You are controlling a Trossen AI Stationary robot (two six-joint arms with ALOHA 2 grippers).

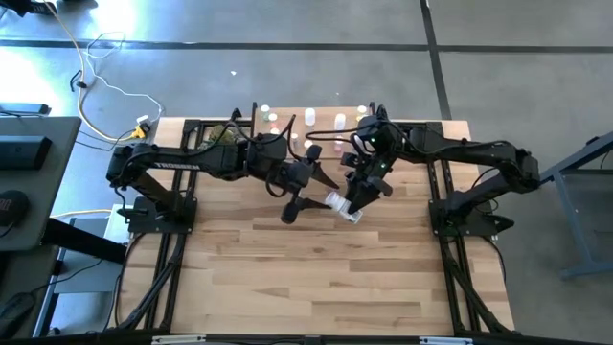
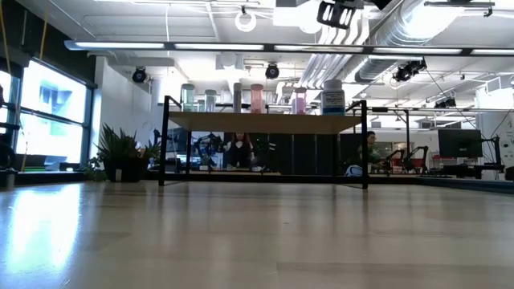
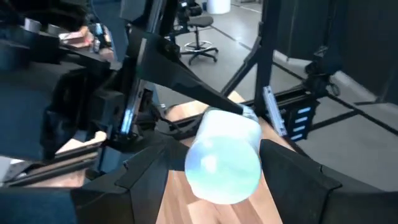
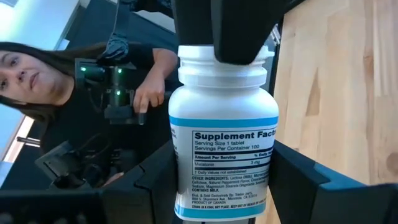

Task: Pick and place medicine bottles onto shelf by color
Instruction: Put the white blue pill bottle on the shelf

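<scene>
Grey concrete floor (image 1: pixel 287 57) around the desk (image 1: pixel 316 278), crossed by dark seam lines. White and yellow cables (image 1: pixel 105 86) trail over the floor off the desk's far left corner. Dark furniture (image 1: pixel 29 182) stands off the left edge; a grey metal frame (image 1: pixel 584 192) off the right edge.

Low view: open white ceiling with silver ducts (image 2: pixel 361 48), pipes and long strip lights (image 2: pixel 201 46). Bright windows (image 2: pixel 48 120) at left, potted plants (image 2: pixel 120 152) beside them. Monitors and lab benches (image 2: pixel 462 152) at right. An office chair (image 3: pixel 199 37) stands on the floor. A person (image 4: pixel 56 93) in dark clothing sits beyond the desk.
</scene>
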